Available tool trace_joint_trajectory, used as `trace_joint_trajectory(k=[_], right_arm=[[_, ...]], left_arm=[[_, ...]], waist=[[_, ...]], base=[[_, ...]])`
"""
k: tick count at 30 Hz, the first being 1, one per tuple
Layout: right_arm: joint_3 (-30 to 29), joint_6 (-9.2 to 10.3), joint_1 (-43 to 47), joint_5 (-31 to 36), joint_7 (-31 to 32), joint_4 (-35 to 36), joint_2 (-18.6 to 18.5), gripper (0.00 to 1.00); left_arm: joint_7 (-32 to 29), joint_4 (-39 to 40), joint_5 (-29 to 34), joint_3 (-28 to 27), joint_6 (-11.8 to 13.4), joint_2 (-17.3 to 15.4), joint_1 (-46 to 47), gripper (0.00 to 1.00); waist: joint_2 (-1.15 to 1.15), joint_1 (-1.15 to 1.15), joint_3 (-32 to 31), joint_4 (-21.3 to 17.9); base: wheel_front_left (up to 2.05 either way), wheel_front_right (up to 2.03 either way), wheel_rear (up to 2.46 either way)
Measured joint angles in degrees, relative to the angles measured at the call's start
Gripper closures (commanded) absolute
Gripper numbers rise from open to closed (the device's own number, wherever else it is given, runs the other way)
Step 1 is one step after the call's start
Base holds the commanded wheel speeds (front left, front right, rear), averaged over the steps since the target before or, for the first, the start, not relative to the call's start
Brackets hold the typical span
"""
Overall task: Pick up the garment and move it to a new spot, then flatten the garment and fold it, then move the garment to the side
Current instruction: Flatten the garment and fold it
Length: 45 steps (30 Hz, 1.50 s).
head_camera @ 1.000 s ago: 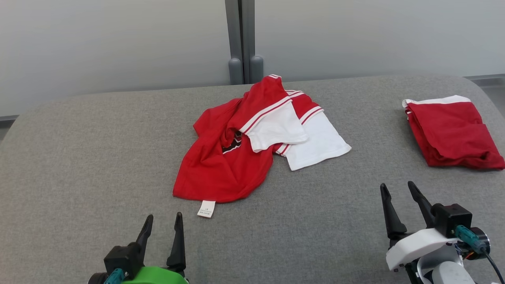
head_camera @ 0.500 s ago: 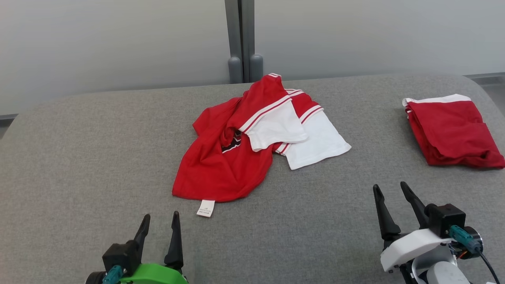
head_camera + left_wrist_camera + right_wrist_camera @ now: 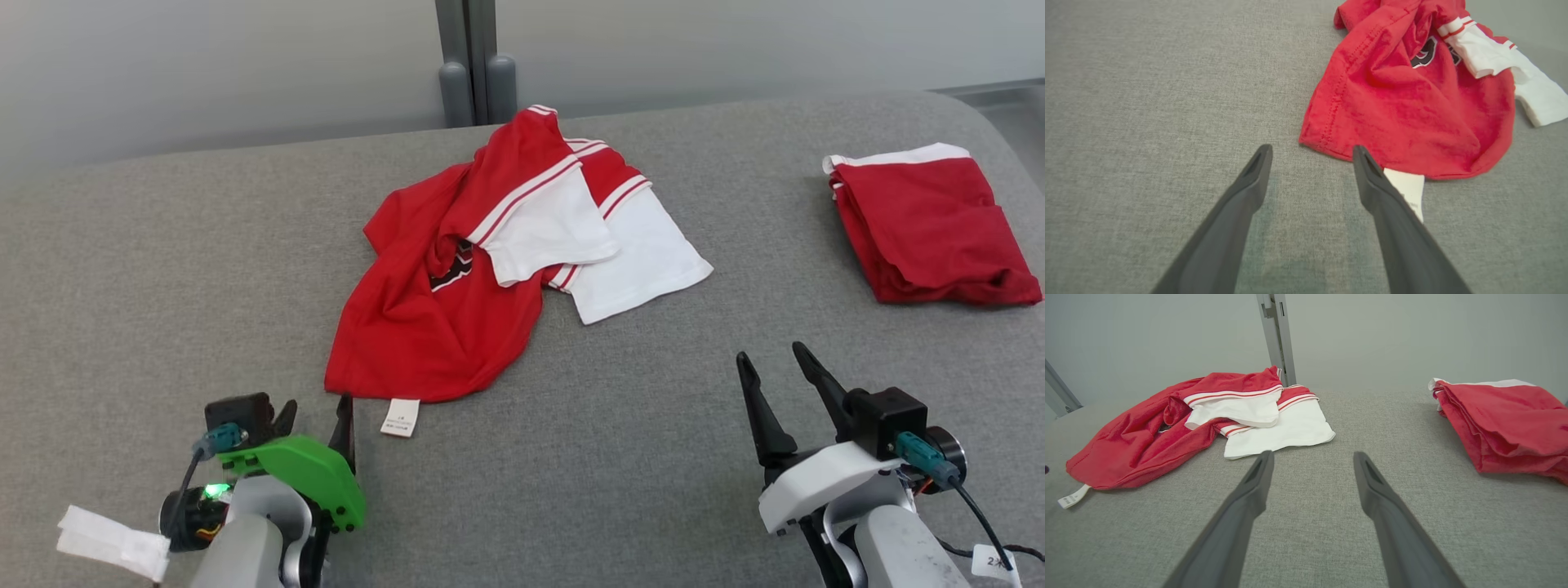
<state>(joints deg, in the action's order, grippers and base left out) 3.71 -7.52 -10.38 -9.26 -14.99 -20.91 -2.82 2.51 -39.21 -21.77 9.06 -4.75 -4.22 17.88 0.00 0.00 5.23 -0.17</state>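
Left pincer (image 3: 315,411) gapes wide just beside the crumpled garment (image 3: 424,327), right pincer (image 3: 770,353) wide too, near a folded red cloth (image 3: 922,220).

The left arm (image 3: 245,543) and right arm (image 3: 894,547) reach forward (jaws spread wide, empty).

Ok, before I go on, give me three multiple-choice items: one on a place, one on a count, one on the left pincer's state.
1. The folded red garment lies where, relative to the crumpled shirt?
A) robot's right B) robot's left C) on top of it
2. How many garments lie on the grey surface?
A) one B) two C) three
3. The left pincer is:
A) shut on the shirt B) open, empty, close to the shirt C) shut on the folded garment
1 A: head view shows it apart, far right. 2 B: one crumpled, one folded. 3 B: fingers spread, gripping nothing.
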Motion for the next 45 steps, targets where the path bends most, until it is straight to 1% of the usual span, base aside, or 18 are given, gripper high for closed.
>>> trace_joint_trajectory(k=[3,7,16,17,18,19,20,21,25,28,36,41,45], right_arm=[[0.45,0.0,-0.9,0.03,0.0,-0.24,0.01,0.0],[0.63,0.0,-1.47,0.19,0.0,-0.56,0.0,0.0],[0.91,0.01,-2.42,0.75,0.0,-1.23,0.0,0.0],[1.03,0.0,-2.71,0.8,0.0,-1.36,0.0,0.0],[1.25,0.0,-3.05,0.97,0.0,-1.53,-0.01,0.0],[1.48,0.0,-3.62,1.33,0.0,-1.75,-0.01,0.0],[1.69,0.0,-4.29,1.76,0.0,-2.18,0.02,0.0],[1.72,0.0,-4.91,2.14,-0.01,-2.64,0.02,0.0],[1.33,0.0,-10.11,5.11,0.0,-6.76,-0.01,0.0],[0.64,0.0,-15.43,7.32,1.2,-10.88,0.01,0.0],[-2.87,0.0,-28.64,11.92,8.75,-24.97,-0.19,0.0],[-4.45,0.0,-34.21,13.91,12.12,-32.84,-1.7,0.0],[-5.59,0.0,-37.1,14.89,14.01,-37.71,-2.59,0.0]], left_arm=[[-1.45,-2.9,-1.45,-1.08,0.31,-0.07,2.63,0.0],[-1.52,-5.59,-2.36,-1.66,0.46,-0.24,5.36,0.0],[-2.44,-11.22,-2.01,-0.16,0.7,-0.54,8.64,0.0],[-2.36,-11.62,-1.89,0.08,0.62,-0.54,8.77,0.08],[-2.16,-11.94,-1.89,0.3,0.46,-0.52,8.87,0.42],[-1.98,-12.28,-1.89,0.54,0.22,-0.43,9.05,0.62],[-1.94,-12.57,-1.89,0.94,0.01,-0.37,9.3,0.95],[-1.9,-12.72,-1.88,1.32,-0.19,-0.35,9.49,1.0],[-0.85,-13.0,-1.88,2.92,-0.91,0.15,10.14,1.0],[0.74,-12.68,-1.87,4.03,-1.3,0.51,11.01,1.0],[7.28,-9.24,-1.97,5.86,-1.55,1.13,13.87,1.0],[9.25,-7.02,-2.21,7.31,-1.77,1.24,14.39,1.0],[9.94,-5.35,-2.56,8.29,-1.79,1.26,14.43,1.0]], waist=[[0.0,0.0,1.13,-0.9],[0.0,0.0,2.45,-2.02],[0.0,0.0,3.94,-3.51],[0.0,0.0,3.94,-3.46],[0.0,0.0,3.94,-3.4],[0.0,0.0,3.94,-3.29],[0.0,0.0,3.95,-3.16],[0.0,0.0,3.97,-3.02],[0.0,0.0,4.32,-2.24],[0.0,0.0,4.91,-1.49],[0.0,0.0,7.2,1.85],[0.0,0.0,8.97,4.56],[0.0,0.0,10.58,6.43]], base=[[0.0,0.0,0.0],[0.0,0.0,0.0],[0.0,0.0,0.0],[0.0,0.0,0.0],[0.0,0.0,0.0],[0.0,0.0,0.0],[0.0,0.0,0.0],[0.0,0.0,0.0],[0.0,0.0,0.0],[0.0,0.0,0.0],[0.0,0.0,0.0],[0.0,0.0,0.0],[0.0,0.0,0.0]])
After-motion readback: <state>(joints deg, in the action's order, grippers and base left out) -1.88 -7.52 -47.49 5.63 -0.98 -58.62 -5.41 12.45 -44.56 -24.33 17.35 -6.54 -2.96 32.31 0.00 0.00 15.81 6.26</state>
